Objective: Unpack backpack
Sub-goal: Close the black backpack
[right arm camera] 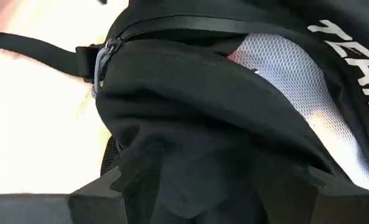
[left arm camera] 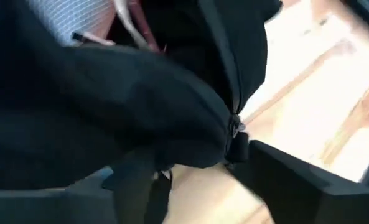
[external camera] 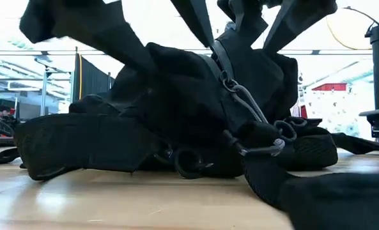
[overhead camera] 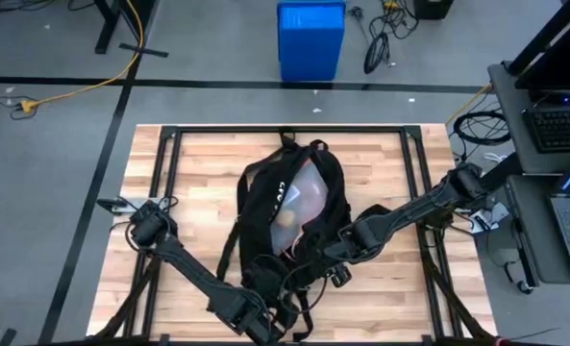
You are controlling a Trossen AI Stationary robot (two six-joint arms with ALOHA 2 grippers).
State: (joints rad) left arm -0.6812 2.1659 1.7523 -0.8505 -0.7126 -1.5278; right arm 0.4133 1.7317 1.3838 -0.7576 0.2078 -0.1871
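Keep right gripper point(overhead camera: 331, 272) clamped on the backpack point(overhead camera: 263, 197) flap, mid-bench toward the near edge. Lift and spread slowly to widen the unzipped mouth. Cannot tell left gripper point(overhead camera: 265, 322) hold, buried in fabric near the front edge. Avoid snagging straps point(overhead camera: 229, 240).

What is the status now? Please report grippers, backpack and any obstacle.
Left gripper and right gripper both at near end of backpack, fabric bunched against their fingers. Backpack flat on table, main opening unzipped, contents showing. Straps trail loose nearby.
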